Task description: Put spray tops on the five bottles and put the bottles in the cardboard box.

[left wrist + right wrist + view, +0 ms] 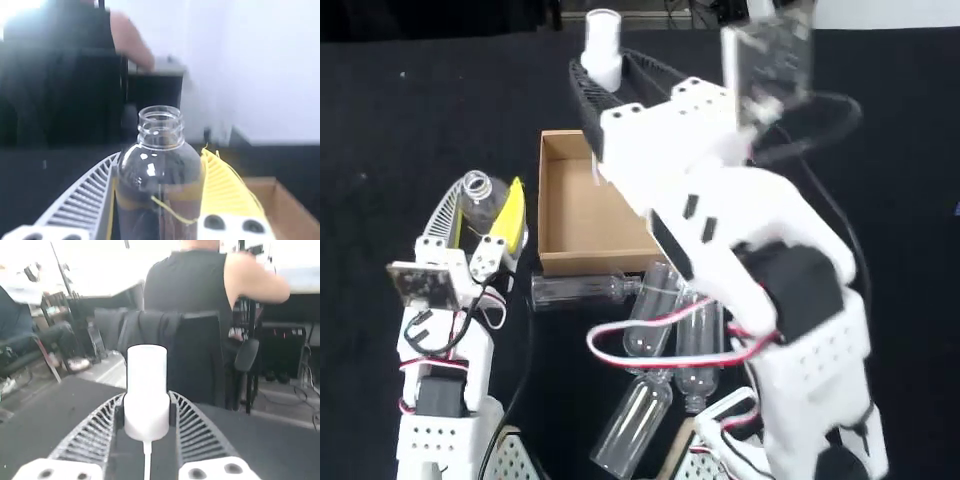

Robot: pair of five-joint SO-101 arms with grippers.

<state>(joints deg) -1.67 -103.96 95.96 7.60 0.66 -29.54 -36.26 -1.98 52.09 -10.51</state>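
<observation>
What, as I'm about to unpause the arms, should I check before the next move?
1. Left gripper shut on bottle: ok.
2. Bottle neck open, no top on it: ok.
3. Right gripper shut on spray top: ok.
4. Spray top lined up over the bottle neck: not ok; it hangs beyond the box, apart from the bottle.
5. Box open, nothing inside: ok.
6. Tube under the spray top straight: ok.

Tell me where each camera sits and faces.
High view: fixed overhead, facing down; left arm, right arm, cardboard box, loose bottles.
Left wrist view: on that wrist, facing along left pincer at its uncapped bottle.
Right wrist view: likewise, along right pincer at its white spray top.
High and left wrist views share the cardboard box and that bottle.
</observation>
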